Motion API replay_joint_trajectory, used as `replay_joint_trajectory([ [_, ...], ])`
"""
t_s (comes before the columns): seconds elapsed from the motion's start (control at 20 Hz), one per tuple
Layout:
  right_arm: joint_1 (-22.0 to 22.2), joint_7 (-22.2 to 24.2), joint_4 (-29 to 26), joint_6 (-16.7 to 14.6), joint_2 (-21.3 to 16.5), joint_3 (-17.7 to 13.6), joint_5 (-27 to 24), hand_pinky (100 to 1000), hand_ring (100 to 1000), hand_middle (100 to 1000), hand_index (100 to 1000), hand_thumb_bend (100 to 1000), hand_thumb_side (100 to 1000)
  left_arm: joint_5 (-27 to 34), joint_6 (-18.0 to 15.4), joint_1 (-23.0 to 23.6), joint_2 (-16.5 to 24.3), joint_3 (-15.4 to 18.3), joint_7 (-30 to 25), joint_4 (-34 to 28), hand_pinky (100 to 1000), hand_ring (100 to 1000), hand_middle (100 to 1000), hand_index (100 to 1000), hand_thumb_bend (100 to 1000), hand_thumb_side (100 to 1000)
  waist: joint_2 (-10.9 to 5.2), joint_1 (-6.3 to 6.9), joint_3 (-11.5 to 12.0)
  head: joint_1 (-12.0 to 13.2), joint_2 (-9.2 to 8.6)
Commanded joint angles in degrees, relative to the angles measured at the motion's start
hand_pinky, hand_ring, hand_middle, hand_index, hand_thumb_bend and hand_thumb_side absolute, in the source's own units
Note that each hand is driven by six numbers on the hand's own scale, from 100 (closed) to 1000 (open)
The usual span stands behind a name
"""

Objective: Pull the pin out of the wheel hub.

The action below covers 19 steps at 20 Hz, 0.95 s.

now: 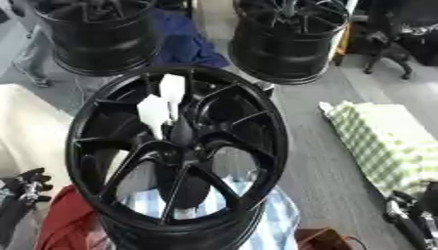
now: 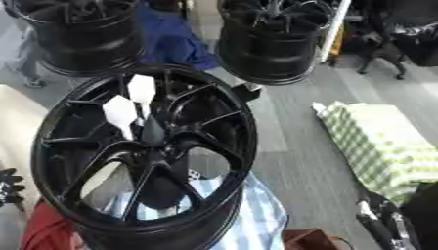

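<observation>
Grey floor lies behind the black wheel hub (image 1: pixel 177 156). Its pin (image 1: pixel 181 131) rises from the centre, well apart from both hands. The left hand (image 1: pixel 26 188) shows open, empty fingers; the right hand (image 1: pixel 409 215) I cannot judge. A slanted reach may strike the spokes.

Black multi-spoke wheel hub (image 1: pixel 175 151), face up, ctr foreground; white pins (image 1: pixel 156 113) upright betw. spokes.
</observation>
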Motion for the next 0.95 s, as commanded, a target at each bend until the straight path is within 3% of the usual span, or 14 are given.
replay_joint_trajectory([
  [0.05, -0.6, -3.5, 0.3, -1.1, -1.3, 1.6, -1.1, 618, 540, 582, 819, 100, 454, 0.2, -0.2, -0.8, 1.5, -0.1, 0.0, -0.5, 650, 711, 689, 834, 100, 531, -0.31, 0.16, 0.1, -0.2, -0.15],
  [0.7, -0.8, -18.4, -0.1, 0.4, -1.1, 7.5, 2.3, 618, 538, 581, 822, 100, 458, 0.3, 0.0, -0.7, 1.4, 0.0, -0.1, -0.9, 649, 707, 687, 834, 100, 530, -0.46, 0.18, 0.3, -0.2, -0.15],
  [0.95, -0.9, -21.0, -0.2, 0.7, -1.0, 8.7, 2.9, 618, 537, 580, 821, 100, 456, 0.3, 0.1, -0.6, 1.5, 0.2, 0.0, -1.0, 649, 708, 687, 834, 100, 530, -0.52, 0.19, 0.2, -0.5, -0.15],
])
